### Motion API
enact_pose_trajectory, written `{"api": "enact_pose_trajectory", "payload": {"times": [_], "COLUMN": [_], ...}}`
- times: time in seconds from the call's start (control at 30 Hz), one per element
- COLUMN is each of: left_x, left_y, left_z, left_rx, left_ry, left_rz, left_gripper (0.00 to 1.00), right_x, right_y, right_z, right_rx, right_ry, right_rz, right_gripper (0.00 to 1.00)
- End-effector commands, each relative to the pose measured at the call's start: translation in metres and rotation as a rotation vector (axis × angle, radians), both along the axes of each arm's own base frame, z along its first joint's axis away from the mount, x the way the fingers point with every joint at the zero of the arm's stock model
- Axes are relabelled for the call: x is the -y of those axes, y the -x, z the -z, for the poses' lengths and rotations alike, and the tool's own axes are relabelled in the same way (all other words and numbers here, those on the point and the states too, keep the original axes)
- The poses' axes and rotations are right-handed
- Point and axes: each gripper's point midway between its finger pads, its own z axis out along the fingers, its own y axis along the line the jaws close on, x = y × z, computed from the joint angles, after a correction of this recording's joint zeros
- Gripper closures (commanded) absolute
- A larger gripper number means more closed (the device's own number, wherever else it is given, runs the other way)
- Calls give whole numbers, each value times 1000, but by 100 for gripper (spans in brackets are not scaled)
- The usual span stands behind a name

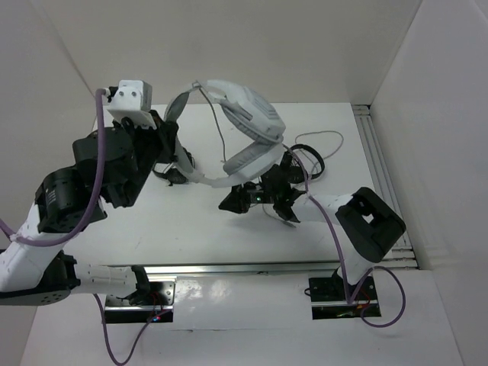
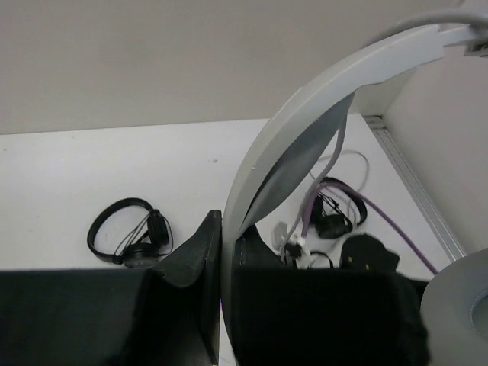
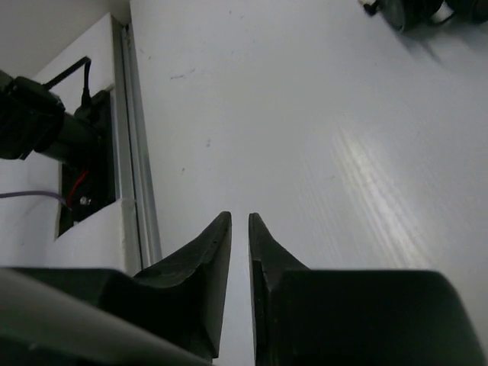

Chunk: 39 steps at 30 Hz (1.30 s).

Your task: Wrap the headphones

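Note:
The large grey-white headphones (image 1: pixel 255 110) hang in the air above the table, with one ear cup (image 1: pixel 252 162) low at the middle. My left gripper (image 1: pixel 175 149) is shut on their wide headband (image 2: pixel 305 130), which passes between my fingers (image 2: pixel 200 252) in the left wrist view. Their thin grey cable (image 1: pixel 219 133) hangs down inside the band. My right gripper (image 1: pixel 230 203) sits low just below the ear cup and points left. Its jaws (image 3: pixel 239 223) stand a narrow slit apart with nothing between them.
One small black headphone set (image 2: pixel 130 232) lies on the table under my left gripper. Another (image 1: pixel 305 162) lies by the right arm with a loose pale cable loop (image 1: pixel 329 139). Metal rails run along the near edge (image 1: pixel 252 268) and the right side (image 1: pixel 381 168). White walls enclose the table.

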Motion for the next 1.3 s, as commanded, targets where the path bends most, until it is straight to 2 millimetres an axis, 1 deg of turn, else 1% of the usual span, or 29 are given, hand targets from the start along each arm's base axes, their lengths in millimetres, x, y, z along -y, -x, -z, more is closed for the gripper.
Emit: {"api": "enact_pose_trajectory", "payload": {"times": [0.0,0.03,0.13,0.2,0.23,0.27,0.3,0.33,0.37,0.4,0.43,0.47,0.53,0.57,0.67,0.7,0.73,0.8,0.83,0.87,0.9,0.93,0.97,1.0,1.1,1.13,1.17,1.2,1.27], "left_x": [-13,-7,-13,-17,-22,-19,-31,-32,-33,-49,-53,-57,-64,-66,-70,-71,-71,-71,-73,-82,-78,-82,-86,-95,-91,-86,-82,-83,-60], "left_y": [-13,-19,-30,-43,-47,-54,-60,-66,-70,-78,-84,-93,-110,-115,-125,-129,-130,-136,-139,-135,-139,-135,-130,-115,-94,-90,-85,-80,-78], "left_z": [-45,-46,-49,-46,-43,-38,-38,-31,-25,-21,-13,-3,19,24,55,65,75,106,118,139,166,182,193,208,255,264,267,280,296], "left_rx": [89,93,111,116,111,105,106,92,81,71,55,38,-22,-34,-99,-110,-127,-187,-219,-291,-373,-430,-470,-537,-649,-669,-676,-706,-726], "left_ry": [183,163,132,95,82,61,49,34,24,19,43,16,15,-1,-46,-80,-118,-252,-287,-371,-428,-455,-440,-521,-623,-626,-657,-684,-641], "left_rz": [-164,-189,-279,-358,-401,-417,-459,-479,-480,-528,-560,-591,-618,-628,-679,-704,-719,-754,-768,-781,-764,-773,-801,-816,-759,-727,-675,-649,-529], "left_gripper": [100,100,100,100,100,100,100,100,100,100,100,100,100,100,100,100,100,100,100,100,100,100,100,100,100,100,100,100,100], "right_x": [-8,-7,-2,3,2,5,9,9,13,21,18,19,18,14,8,11,8,10,16,19,28,35,42,49,80,96,102,109,125], "right_y": [21,26,44,55,74,83,81,99,104,103,121,130,142,157,172,172,172,168,159,153,147,130,120,111,76,62,57,52,43], "right_z": [-14,-11,-7,3,-3,-1,-3,-24,-28,-23,-29,-38,-36,-41,-57,-55,-73,-87,-101,-107,-103,-124,-131,-134,-160,-170,-174,-174,-192], "right_rx": [51,48,54,47,68,78,108,145,168,174,173,183,185,202,232,234,265,294,328,348,363,399,432,454,529,562,588,610,653], "right_ry": [-74,-68,-61,-13,1,21,39,1,4,46,37,22,60,60,93,125,105,115,137,158,220,224,252,286,363,402,427,460,471], "right_rz": [-35,-31,-26,3,-18,-9,55,47,66,131,102,95,88,56,18,12,12,29,67,93,118,218,268,324,589,710,754,800,920], "right_gripper": [80,84,91,98,100,100,100,100,100,100,100,100,100,100,100,100,100,100,100,100,100,100,100,100,100,100,100,100,100]}}
